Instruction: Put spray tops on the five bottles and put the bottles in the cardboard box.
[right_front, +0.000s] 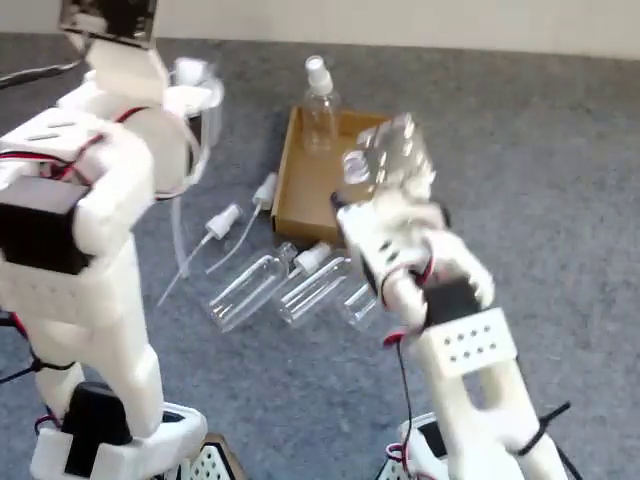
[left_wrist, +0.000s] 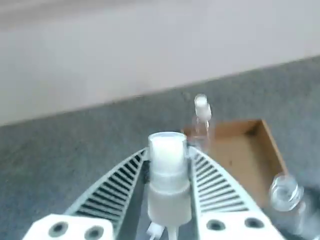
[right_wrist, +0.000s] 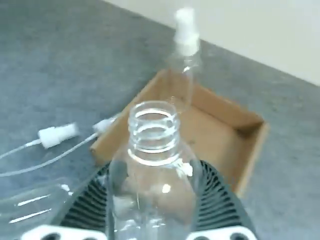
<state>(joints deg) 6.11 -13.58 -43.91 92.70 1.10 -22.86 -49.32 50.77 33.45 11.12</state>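
My left gripper (left_wrist: 168, 156) (right_front: 195, 95) is shut on a white spray top (left_wrist: 167, 175), held high over the table's left, its thin tube (right_front: 180, 230) hanging down. My right gripper (right_wrist: 152, 172) (right_front: 388, 195) is shut on a clear uncapped bottle (right_wrist: 152, 132) (right_front: 392, 152), tipped to the left above the cardboard box (right_front: 305, 195) (right_wrist: 220, 132) (left_wrist: 240, 155). One capped bottle (right_front: 320, 100) (right_wrist: 186, 47) (left_wrist: 201, 117) stands at the box's far end. Three clear bottles lie in front of the box (right_front: 250, 287), (right_front: 315, 285), (right_front: 360, 302).
Two loose spray tops with tubes (right_front: 225, 220), (right_front: 265, 190) lie on the grey carpet left of the box, also in the right wrist view (right_wrist: 57, 134), (right_wrist: 105, 124). A pale wall runs along the far edge. Open carpet lies right of the box.
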